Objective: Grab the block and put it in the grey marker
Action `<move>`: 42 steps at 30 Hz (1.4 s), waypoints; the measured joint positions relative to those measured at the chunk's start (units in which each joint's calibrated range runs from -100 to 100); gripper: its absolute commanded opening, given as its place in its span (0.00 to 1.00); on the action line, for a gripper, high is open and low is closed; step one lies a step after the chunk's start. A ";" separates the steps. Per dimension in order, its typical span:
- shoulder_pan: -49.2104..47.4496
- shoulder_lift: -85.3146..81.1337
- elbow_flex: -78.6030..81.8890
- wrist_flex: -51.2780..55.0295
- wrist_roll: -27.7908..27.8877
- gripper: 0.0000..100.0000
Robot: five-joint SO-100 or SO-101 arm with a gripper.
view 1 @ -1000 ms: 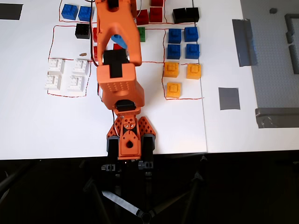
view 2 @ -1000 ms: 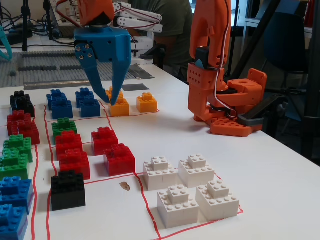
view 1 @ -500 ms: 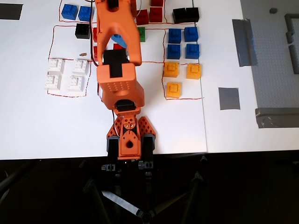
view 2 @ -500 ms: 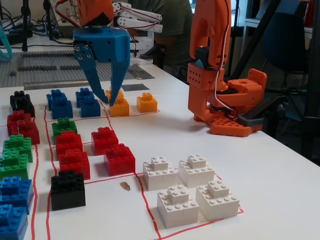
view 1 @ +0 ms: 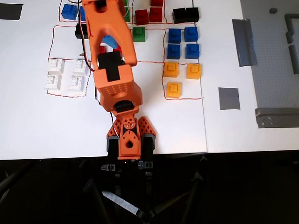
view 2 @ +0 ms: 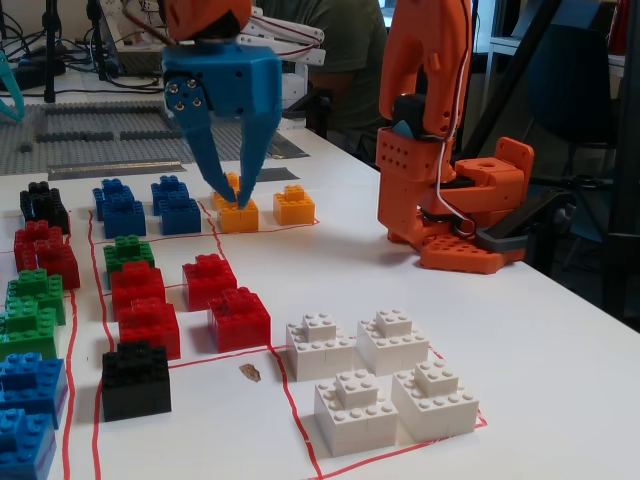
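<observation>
The block (view 1: pixel 80 31) is a single black studded brick at the top left of the overhead view, partly under my arm. In the fixed view it (view 2: pixel 135 378) stands at the front left, beside red bricks. The grey marker (view 1: pixel 229 98) is a small dark-grey tape square at the right of the overhead view, with nothing on it. My blue gripper (view 2: pixel 235 197) hangs point-down above the table, well behind the block, fingertips together and holding nothing. In the overhead view my orange arm hides most of it.
A pair of joined black bricks (view 1: pixel 185 15) sits at the top. Red (view 2: pixel 150 325), green (view 2: pixel 128 255), blue (view 1: pixel 183 42), yellow (view 1: pixel 182 77) and white (view 2: pixel 385 385) bricks fill the red-outlined areas. A long grey tape strip (view 1: pixel 243 42) and grey baseplates (view 1: pixel 275 51) lie at the right.
</observation>
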 measured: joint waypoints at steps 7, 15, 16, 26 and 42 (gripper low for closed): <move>-5.84 -0.09 -4.68 2.48 -2.20 0.00; -15.21 -1.65 -4.68 2.96 -2.83 0.00; -16.19 -1.65 -4.95 2.96 -3.08 0.00; -20.43 -1.13 -12.77 -1.76 -4.15 0.00; -23.79 8.53 -19.42 -6.25 -6.30 0.18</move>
